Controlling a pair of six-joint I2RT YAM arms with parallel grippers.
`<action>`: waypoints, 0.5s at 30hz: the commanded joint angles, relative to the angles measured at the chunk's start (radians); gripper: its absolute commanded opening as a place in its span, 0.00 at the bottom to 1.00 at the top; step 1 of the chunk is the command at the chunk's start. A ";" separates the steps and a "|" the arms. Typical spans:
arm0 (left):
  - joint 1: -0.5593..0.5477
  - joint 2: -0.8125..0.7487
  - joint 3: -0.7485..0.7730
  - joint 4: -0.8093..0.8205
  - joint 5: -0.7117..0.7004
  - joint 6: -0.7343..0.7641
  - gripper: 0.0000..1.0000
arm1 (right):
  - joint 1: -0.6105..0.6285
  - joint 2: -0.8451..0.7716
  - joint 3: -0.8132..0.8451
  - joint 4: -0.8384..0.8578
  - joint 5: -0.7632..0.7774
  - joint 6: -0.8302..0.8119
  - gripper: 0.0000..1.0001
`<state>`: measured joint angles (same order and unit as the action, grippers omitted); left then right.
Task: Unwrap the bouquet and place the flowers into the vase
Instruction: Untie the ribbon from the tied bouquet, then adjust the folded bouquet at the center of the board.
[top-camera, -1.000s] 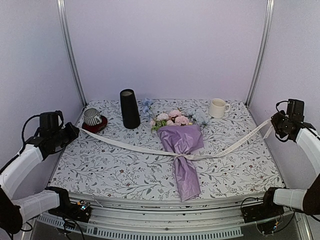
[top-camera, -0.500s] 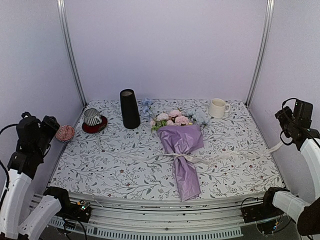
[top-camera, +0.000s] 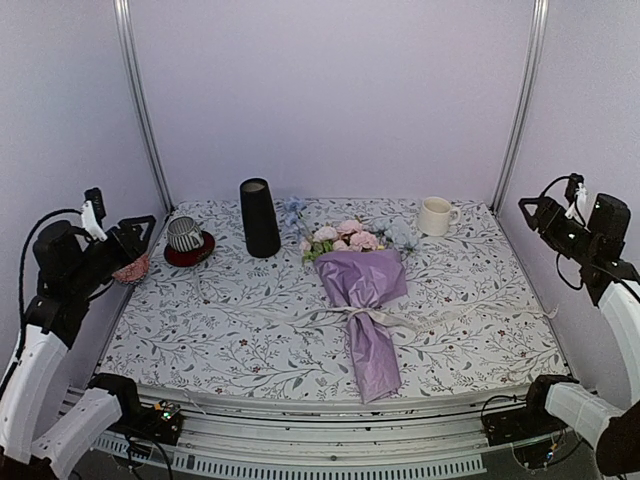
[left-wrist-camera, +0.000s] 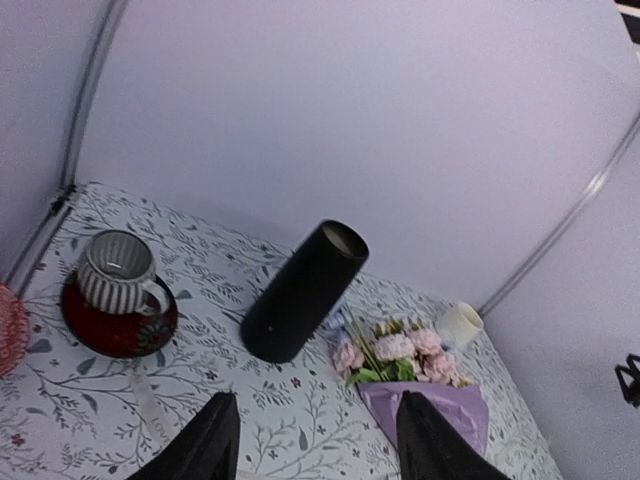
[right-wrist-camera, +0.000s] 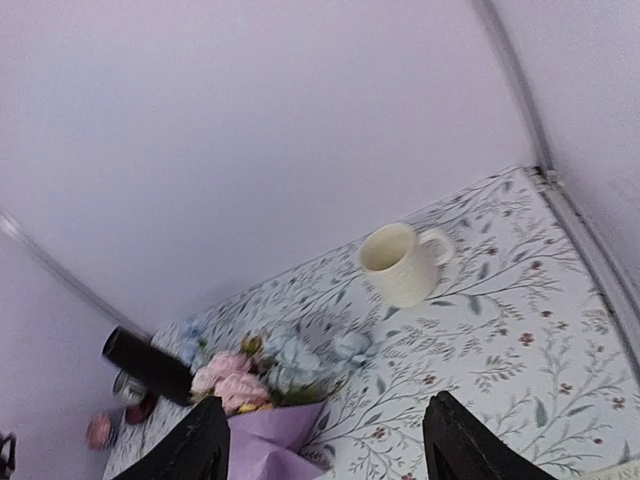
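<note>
The left gripper (top-camera: 120, 215) hangs in the air at the left edge of the top view, above the table's left border. Its two fingers are spread and nothing is between them. In the left wrist view the dark fingers (left-wrist-camera: 208, 442) show at the bottom edge with bare table between them. Just below this gripper in the top view sits a small pink round object (top-camera: 130, 268) at the table edge.

The right gripper (top-camera: 550, 197) hangs at the right edge of the top view, also raised. Its fingers are parted and it holds nothing. The right wrist view shows the same wide gap.

Toward the middle, the striped cup (top-camera: 184, 233) stands on a red saucer (top-camera: 190, 255) in the upper left of the table (top-camera: 200, 345). The vase (top-camera: 259, 218) stands upright to the right of the cup, mouth open. The bouquet (top-camera: 365, 300) lies flat at the centre in its lilac paper, with the narrow end toward the bottom of the frame. The flowers (top-camera: 345, 238) point toward the back wall, just right of the vase. The cream ribbon (top-camera: 350, 315) crosses the paper's narrow waist, and its ends lie slack on the table to either side. The white mug (top-camera: 435, 215) stands at the upper right.
</note>
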<state>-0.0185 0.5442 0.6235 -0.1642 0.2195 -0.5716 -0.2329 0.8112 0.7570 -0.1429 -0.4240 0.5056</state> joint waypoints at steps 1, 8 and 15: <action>-0.077 0.073 -0.072 0.160 0.296 0.047 0.56 | 0.110 0.049 -0.035 0.145 -0.302 -0.082 0.67; -0.411 0.122 -0.182 0.331 0.151 0.115 0.54 | 0.463 0.074 -0.178 0.318 -0.288 -0.165 0.59; -0.643 0.336 -0.199 0.464 0.060 0.162 0.42 | 0.664 0.187 -0.213 0.338 -0.192 -0.285 0.41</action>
<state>-0.5686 0.7765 0.4431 0.1703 0.3424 -0.4614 0.3679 0.9451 0.5613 0.1234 -0.6624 0.3050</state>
